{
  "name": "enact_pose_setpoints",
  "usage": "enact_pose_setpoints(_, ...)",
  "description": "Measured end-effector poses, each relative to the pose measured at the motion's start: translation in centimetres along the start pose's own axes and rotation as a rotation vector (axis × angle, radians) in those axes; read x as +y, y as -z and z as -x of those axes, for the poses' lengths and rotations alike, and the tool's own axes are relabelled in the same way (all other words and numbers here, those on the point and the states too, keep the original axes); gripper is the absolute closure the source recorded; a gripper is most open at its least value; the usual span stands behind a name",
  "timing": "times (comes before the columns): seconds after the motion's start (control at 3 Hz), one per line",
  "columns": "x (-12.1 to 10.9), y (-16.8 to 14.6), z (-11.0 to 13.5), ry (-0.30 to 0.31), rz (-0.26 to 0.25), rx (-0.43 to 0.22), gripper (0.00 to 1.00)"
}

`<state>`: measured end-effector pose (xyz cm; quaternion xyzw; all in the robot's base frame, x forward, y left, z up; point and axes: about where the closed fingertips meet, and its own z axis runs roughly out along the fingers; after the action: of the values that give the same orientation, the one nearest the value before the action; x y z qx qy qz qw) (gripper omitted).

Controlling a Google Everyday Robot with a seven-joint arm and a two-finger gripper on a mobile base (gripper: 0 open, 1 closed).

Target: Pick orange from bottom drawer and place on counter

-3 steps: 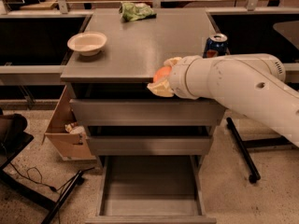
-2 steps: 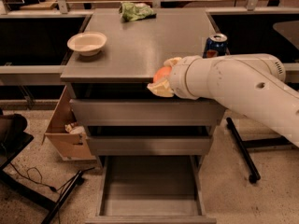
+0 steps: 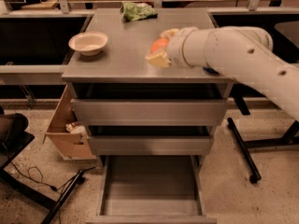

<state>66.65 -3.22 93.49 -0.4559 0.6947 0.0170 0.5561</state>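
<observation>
We are at the carrying step. Our gripper (image 3: 160, 47) is in the upper middle of the frame, over the counter (image 3: 117, 55), a bit right of its middle. Its two pale fingers (image 3: 158, 59) are closed around the orange (image 3: 158, 44), one on each side, so we have hold of it. The orange hangs above the counter top and does not touch it.

The bottom drawer (image 3: 149, 185) is pulled out at the bottom of the frame, and we see nothing in it. So the picking part looks done.

Next, we think we should go down slowly until the orange sits on the flat top. Then we open the fingers and lift away. The orange is round, so it may roll. The bowl (image 3: 88, 43) sits well off to the left, and the green thing (image 3: 138, 10) is at the back.
</observation>
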Motion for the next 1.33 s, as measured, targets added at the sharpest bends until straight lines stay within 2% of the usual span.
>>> enact_pose_setpoints(0.33,-4.0,-4.3,3.0,-0.007,-0.011,-0.073,1.0)
enact_pose_setpoints(0.67,-7.6,-9.3,4.5,-0.067,-0.022,-0.112,1.0)
enact_pose_setpoints(1.0,-12.6,-12.9,4.9,-0.147,-0.093,-0.123,1.0)
enact_pose_setpoints(1.33,-15.6,-16.1,3.3,-0.271,-0.148,-0.11,1.0)
